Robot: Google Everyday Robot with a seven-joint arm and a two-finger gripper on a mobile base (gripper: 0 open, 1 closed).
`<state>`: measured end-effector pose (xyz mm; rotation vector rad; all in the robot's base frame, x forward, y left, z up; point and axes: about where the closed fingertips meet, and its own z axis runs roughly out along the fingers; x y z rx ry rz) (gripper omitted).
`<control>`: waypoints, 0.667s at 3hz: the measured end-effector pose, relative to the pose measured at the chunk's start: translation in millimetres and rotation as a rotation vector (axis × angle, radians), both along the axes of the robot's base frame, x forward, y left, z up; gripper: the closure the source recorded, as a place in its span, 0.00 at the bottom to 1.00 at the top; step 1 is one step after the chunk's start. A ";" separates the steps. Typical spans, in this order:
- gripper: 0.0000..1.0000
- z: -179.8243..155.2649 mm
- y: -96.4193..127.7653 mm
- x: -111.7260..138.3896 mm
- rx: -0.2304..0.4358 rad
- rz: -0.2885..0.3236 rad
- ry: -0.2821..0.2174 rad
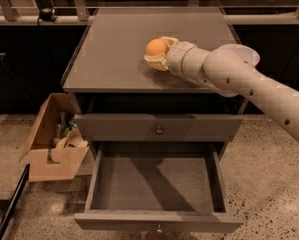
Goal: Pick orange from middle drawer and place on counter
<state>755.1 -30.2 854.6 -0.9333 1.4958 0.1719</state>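
The orange (156,47) sits between the pale yellow fingers of my gripper (159,54), over the right middle of the grey counter (114,49). The gripper is shut on the orange and reaches in from the right on its white arm. I cannot tell whether the orange touches the counter top. The middle drawer (154,184) is pulled open at the bottom of the cabinet, and its dark flat bottom is bare.
A white bowl (248,55) stands on the counter's right edge, partly behind my arm. The knobbed drawer front (159,129) above the open drawer is closed. An open cardboard box (51,146) with odds and ends stands on the speckled floor to the left of the cabinet.
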 end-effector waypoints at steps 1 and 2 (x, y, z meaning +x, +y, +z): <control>0.82 -0.6 -0.6 1.1 -0.003 -0.001 0.000; 0.59 -0.6 -0.6 1.1 -0.003 -0.001 0.000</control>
